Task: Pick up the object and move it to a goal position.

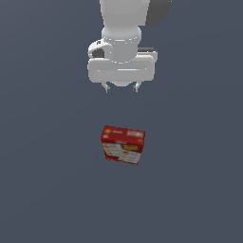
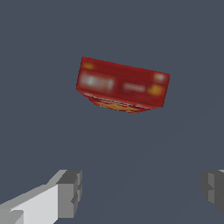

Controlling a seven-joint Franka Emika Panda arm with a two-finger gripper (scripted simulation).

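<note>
The object (image 1: 123, 144) is a red box with white and yellow-orange printed panels, standing on the grey floor in the middle of the exterior view. In the wrist view the object (image 2: 122, 85) shows its red top face with blurred white and yellow marks. My gripper (image 1: 121, 88) hangs above and behind the box, well apart from it. Its two fingers (image 2: 70, 192) are spread wide with nothing between them, so the gripper (image 2: 142, 189) is open.
A plain dark grey surface (image 1: 47, 190) surrounds the box on all sides. The white arm body (image 1: 121, 33) rises out of the frame's upper edge in the exterior view.
</note>
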